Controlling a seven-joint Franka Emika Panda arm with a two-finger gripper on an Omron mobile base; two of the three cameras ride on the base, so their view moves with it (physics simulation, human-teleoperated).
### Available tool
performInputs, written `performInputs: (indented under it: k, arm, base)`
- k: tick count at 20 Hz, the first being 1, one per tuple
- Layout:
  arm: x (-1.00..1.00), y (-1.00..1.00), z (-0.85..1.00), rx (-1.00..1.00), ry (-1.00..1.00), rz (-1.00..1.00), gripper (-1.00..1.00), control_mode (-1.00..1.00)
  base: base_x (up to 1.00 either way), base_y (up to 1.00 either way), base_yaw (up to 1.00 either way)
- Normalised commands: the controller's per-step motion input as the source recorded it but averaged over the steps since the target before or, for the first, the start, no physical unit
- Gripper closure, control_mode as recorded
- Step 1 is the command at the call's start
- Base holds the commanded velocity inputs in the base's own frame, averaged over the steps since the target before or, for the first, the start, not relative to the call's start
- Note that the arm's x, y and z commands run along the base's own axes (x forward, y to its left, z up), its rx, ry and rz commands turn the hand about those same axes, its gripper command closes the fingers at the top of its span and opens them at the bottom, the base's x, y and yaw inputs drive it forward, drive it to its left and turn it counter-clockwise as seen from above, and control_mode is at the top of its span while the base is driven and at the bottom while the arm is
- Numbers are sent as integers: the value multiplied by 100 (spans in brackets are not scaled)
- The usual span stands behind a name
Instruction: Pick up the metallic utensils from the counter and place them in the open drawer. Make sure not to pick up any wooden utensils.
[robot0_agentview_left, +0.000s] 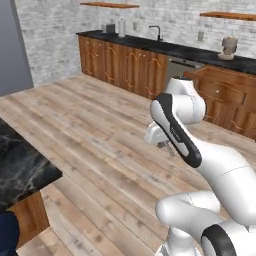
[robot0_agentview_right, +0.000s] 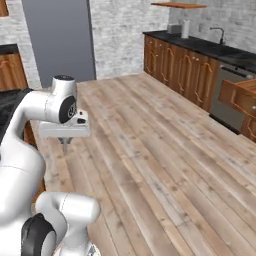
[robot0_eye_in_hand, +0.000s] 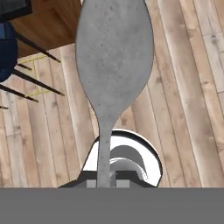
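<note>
**Currently: metal spoon in the gripper, over open floor**

- Metal spoon (robot0_eye_in_hand: 113, 65): grey, matt, with an oval bowl and a slim handle. In the hand view the handle runs down between the closed fingers and the bowl stands out beyond them, above the plank floor (robot0_eye_in_hand: 188, 87). The fingers are clamped on the handle.
- Gripper (robot0_agentview_right: 65, 141): points down from the white hand, held over the wooden floor in the middle of the room. In the left base view it sits just beside the arm's dark-striped forearm, at (robot0_agentview_left: 165, 146), and the spoon there is too thin to make out.
- Counter (robot0_agentview_left: 20, 167): black marble top with pale veins, at the near left, on a reddish-brown base. Well apart from the gripper.
- Open drawer (robot0_agentview_left: 220, 82): reddish-brown wood, pulled out from the cabinet run on the far right, below the black worktop (robot0_agentview_left: 150, 45) along the brick wall. In the right base view its corner shows at the right edge (robot0_agentview_right: 240, 97). Well apart from the gripper; what lies inside cannot be told.
- Sink tap (robot0_agentview_left: 157, 32): dark, on the far worktop.
- Wall shelves (robot0_agentview_left: 110, 5): orange-brown, high on the brick wall.
- Dark blue object with thin black legs (robot0_eye_in_hand: 8, 52): at the left of the hand view, kind unclear.
</note>
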Motion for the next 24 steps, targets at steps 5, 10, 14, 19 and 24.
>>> performInputs:
  k: [5, 10, 14, 19, 24]
  arm:
    - [0, 0, 0, 0, 0, 0, 100, 100]
    - [0, 0, 0, 0, 0, 0, 100, 100]
    - [0, 0, 0, 0, 0, 0, 100, 100]
    - [0, 0, 0, 0, 0, 0, 100, 100]
    - [0, 0, 0, 0, 0, 0, 100, 100]
  base:
    - [15, -100, -21]
    - [8, -100, -17]
    - [54, -100, -8]
    - [96, -100, 0]
    - [96, -100, 0]
